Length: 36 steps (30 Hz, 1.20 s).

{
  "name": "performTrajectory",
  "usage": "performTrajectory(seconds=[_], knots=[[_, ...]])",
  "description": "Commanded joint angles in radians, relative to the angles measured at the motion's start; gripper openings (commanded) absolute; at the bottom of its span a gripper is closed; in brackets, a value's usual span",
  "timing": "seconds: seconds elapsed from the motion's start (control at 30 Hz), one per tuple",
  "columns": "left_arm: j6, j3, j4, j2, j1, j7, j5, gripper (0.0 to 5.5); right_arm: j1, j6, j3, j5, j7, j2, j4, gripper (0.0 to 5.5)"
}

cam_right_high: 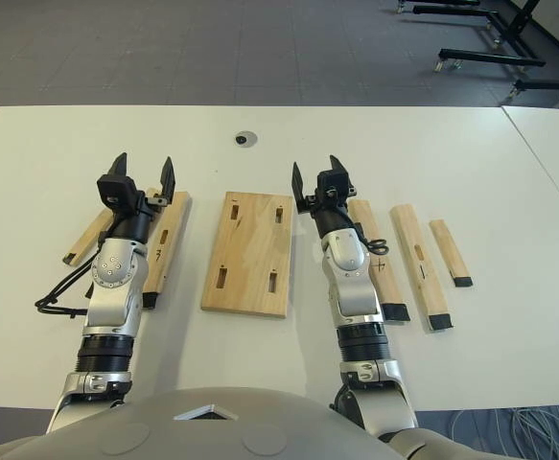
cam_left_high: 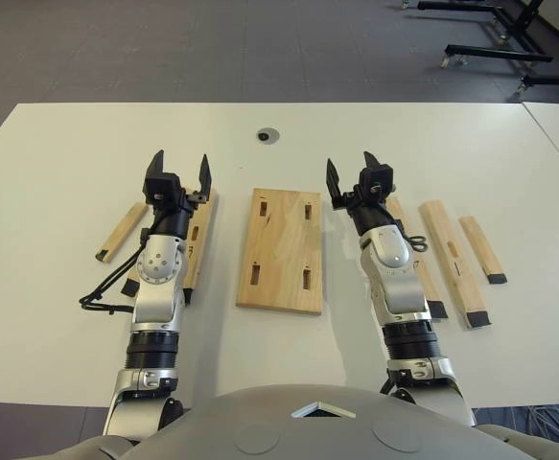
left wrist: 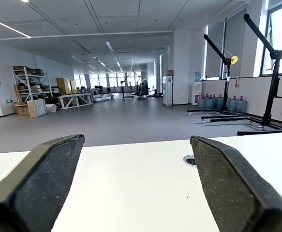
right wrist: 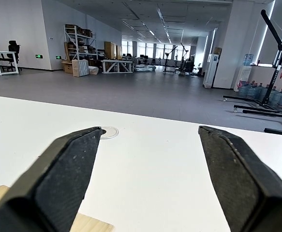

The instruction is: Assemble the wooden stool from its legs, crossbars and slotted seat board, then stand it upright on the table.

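The slotted seat board [cam_left_high: 281, 251] is laid flat at the middle of the white table [cam_left_high: 68, 172], its four slots facing up, with one arm stretched out along each of its long sides. The left gripper [cam_left_high: 181, 161] is held well above the table to the left of the board; its fingers [left wrist: 39, 188] are spread wide and nothing is grasped between them. The right gripper [cam_left_high: 349, 165] is held to the right of the board's far corner, likewise spread and empty, with its fingers [right wrist: 242, 183] parted over bare tabletop. On the left, a long left leg [cam_left_high: 200, 240] is seen beside and partly beneath the left arm, and a short left bar [cam_left_high: 124, 232] is set at a slant farther out, apart from it. On the right, three pieces are laid roughly parallel: an inner right leg [cam_right_high: 386, 287] partly covered by the right arm, a middle right leg [cam_left_high: 452, 261] with slots cut in it, and a short right bar [cam_left_high: 480, 249] outermost. Dark caps are seen on the near ends of these pieces. A round cable port [cam_left_high: 267, 135] is set into the table beyond the board.
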State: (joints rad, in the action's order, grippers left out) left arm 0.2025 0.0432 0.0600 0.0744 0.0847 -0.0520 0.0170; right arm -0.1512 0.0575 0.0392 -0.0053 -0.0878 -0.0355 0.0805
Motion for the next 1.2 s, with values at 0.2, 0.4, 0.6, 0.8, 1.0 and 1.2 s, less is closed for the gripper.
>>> performTrajectory(seconds=[0.2, 0.4, 0.6, 0.8, 1.0, 1.2], knots=[[0.064, -0.006, 0.048, 0.014, 0.01, 0.065, 0.085, 4.03, -0.02, -0.023, 0.009, 0.0, -0.017, -0.008, -0.002, 3.7], [0.052, 0.003, 0.057, 0.009, 0.004, 0.062, 0.06, 4.03, -0.018, -0.033, 0.01, 0.017, -0.039, -0.004, -0.015, 3.7], [0.018, -0.002, 0.05, 0.004, 0.002, 0.039, 0.034, 4.03, -0.03, -0.032, 0.014, 0.02, -0.032, 0.019, -0.002, 3.7], [-0.007, -0.017, 0.011, 0.016, -0.006, -0.016, 0.003, 4.03, -0.016, -0.026, 0.026, -0.027, 0.052, 0.06, -0.03, 3.7], [-0.06, -0.001, -0.073, 0.037, -0.02, -0.042, -0.021, 4.03, -0.002, -0.053, 0.044, -0.045, 0.068, 0.062, -0.139, 3.7], [-0.077, 0.02, -0.153, 0.027, -0.077, -0.012, -0.016, 4.03, 0.059, -0.189, -0.047, -0.06, 0.05, -0.055, -0.287, 3.7]])
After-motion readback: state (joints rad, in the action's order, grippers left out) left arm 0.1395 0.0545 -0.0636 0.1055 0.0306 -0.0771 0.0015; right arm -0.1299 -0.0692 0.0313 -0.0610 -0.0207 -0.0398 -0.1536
